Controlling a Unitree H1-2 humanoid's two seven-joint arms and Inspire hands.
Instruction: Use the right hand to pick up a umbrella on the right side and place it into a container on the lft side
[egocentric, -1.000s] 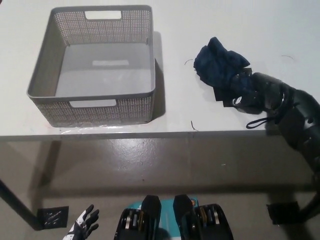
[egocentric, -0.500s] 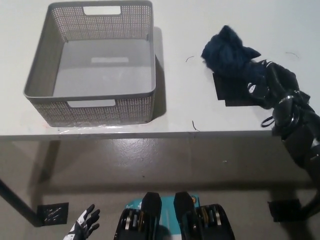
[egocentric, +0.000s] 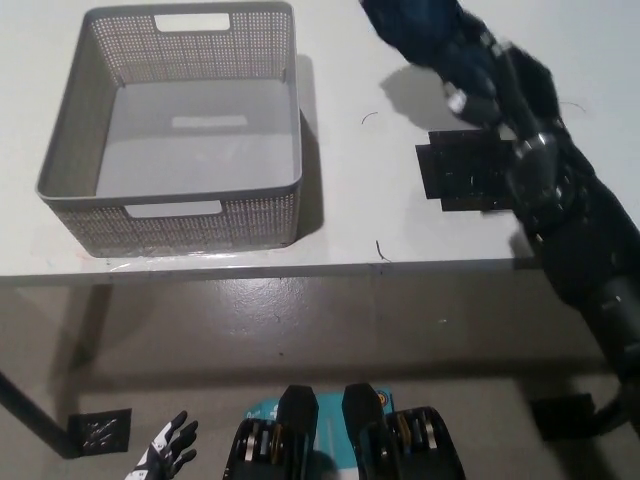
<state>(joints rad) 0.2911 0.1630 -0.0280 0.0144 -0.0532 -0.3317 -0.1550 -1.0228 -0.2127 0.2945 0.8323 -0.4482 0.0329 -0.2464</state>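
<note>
My black right hand (egocentric: 500, 85) is shut on a folded dark blue umbrella (egocentric: 420, 30), which hangs in the air above the white table (egocentric: 350, 215) at the upper right. The umbrella's top runs out of the picture. A grey perforated basket (egocentric: 170, 210) with cut-out handles stands empty on the table's left side, well apart from the umbrella. My white left hand (egocentric: 168, 452) rests low at the bottom left, below the table's edge, fingers spread.
Black tape patches (egocentric: 462, 172) mark the table where the umbrella lay. The table's front edge runs across the middle of the view, with grey floor below it. Another black marker (egocentric: 100, 430) lies on the floor at lower left.
My right hand has lifted the umbrella off the table and carried it up and to the left. The tape patches beneath it are now uncovered. The camera has shifted slightly.
</note>
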